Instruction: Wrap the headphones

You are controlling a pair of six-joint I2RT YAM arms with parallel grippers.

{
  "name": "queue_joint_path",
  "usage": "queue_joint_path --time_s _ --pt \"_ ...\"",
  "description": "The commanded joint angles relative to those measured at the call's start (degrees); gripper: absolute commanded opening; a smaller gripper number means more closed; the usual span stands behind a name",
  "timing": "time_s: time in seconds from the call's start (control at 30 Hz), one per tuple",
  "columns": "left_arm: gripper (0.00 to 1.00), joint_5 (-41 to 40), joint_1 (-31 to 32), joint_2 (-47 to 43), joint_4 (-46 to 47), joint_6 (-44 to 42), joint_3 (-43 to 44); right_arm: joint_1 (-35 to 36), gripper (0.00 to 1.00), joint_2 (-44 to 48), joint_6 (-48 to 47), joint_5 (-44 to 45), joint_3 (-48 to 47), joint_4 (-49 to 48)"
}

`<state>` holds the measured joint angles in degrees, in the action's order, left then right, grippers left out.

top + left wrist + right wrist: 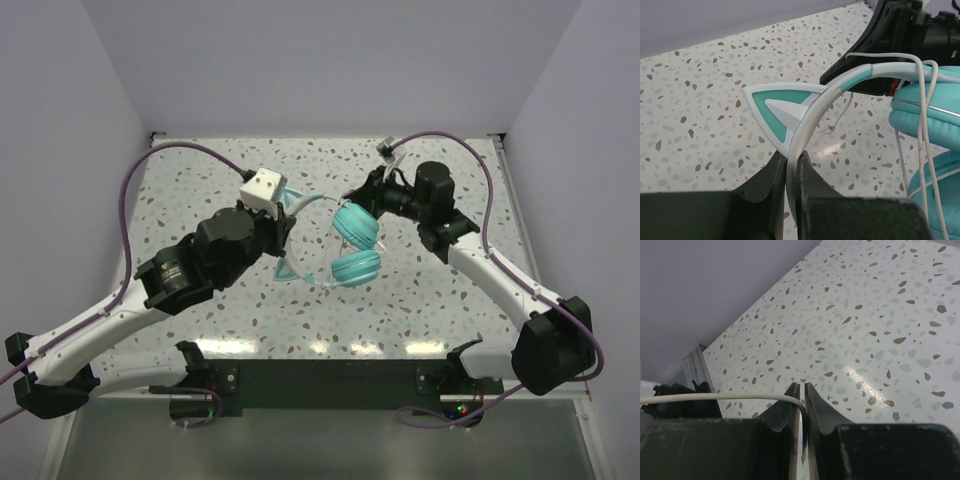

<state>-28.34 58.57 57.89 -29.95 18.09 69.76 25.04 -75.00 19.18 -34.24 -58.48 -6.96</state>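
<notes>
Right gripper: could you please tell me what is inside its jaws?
The thin white cord enters from the left and is pinched in the right gripper. Its run farther down is hidden by the gripper body.

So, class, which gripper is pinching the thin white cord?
The right gripper, shut on the cord; the left gripper clamps the headband instead.

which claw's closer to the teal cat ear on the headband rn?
Left. The left claw is shut on the headband right beneath the cat ear. The right claw pinches the cord off past the earcups, clearly farther away.
</notes>
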Motion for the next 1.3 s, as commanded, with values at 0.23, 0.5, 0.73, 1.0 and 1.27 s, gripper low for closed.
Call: queue_joint_path --time_s 0.23,0.5,0.73,1.0,1.27 --pt "0.0 -2.95 0.85 -0.94 8.69 4.85 9.08 -0.43 0.23 -4.8 9.91 3.47 6.97 -20.01" --pt "0.0 -6.55 0.85 1.35 6.14 5.73 14.18 0.01 0.25 -7.52 10.88 6.2 11.36 -24.32" --pt "0.0 -8.13 0.85 2.32 5.87 6.08 15.93 0.36 0.25 -8.05 11.41 8.4 15.5 -27.05" --pt "0.0 -8.66 0.85 3.9 5.96 6.61 16.99 0.8 0.25 -8.76 11.32 9.19 18.05 -28.45" --pt "0.0 -9.1 0.85 5.22 5.96 6.61 17.87 0.98 0.27 -10.16 11.32 12.0 18.58 -29.43"
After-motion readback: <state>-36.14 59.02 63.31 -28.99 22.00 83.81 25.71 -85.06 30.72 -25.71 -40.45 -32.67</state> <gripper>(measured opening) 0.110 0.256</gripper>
